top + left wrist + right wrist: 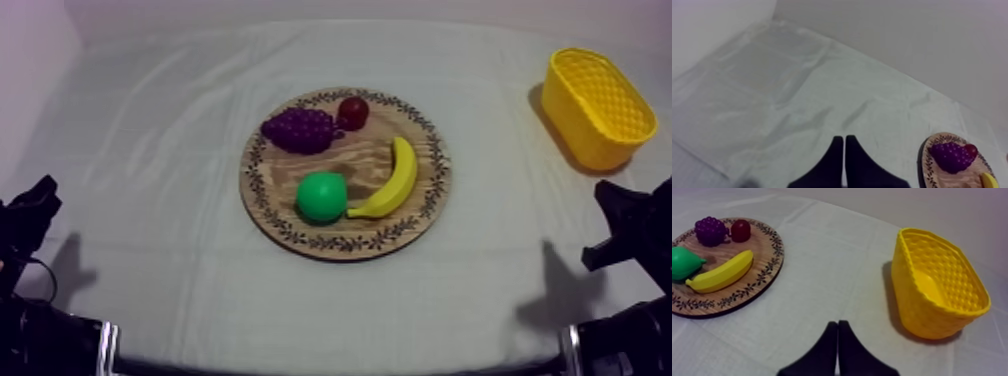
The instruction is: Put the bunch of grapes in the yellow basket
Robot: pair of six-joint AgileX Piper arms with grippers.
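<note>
The purple bunch of grapes (299, 129) lies on the round wooden board (345, 239), on its far left part, touching a small red fruit (352, 112). The yellow basket (597, 107) stands at the far right of the table, and I see nothing inside it. My left gripper (38, 205) rests low at the left edge; its fingers (836, 160) lie together as a narrow wedge over bare cloth, shut on nothing. Low at the right sits my right gripper (615, 205), also shut, its fingers (831, 347) pointing between the board (767, 268) and the basket (937, 288).
A green fruit (321, 196) and a yellow banana (392, 181) lie on the near half of the board. Grey-white cloth covers the table, with open cloth left of the board and between board and basket.
</note>
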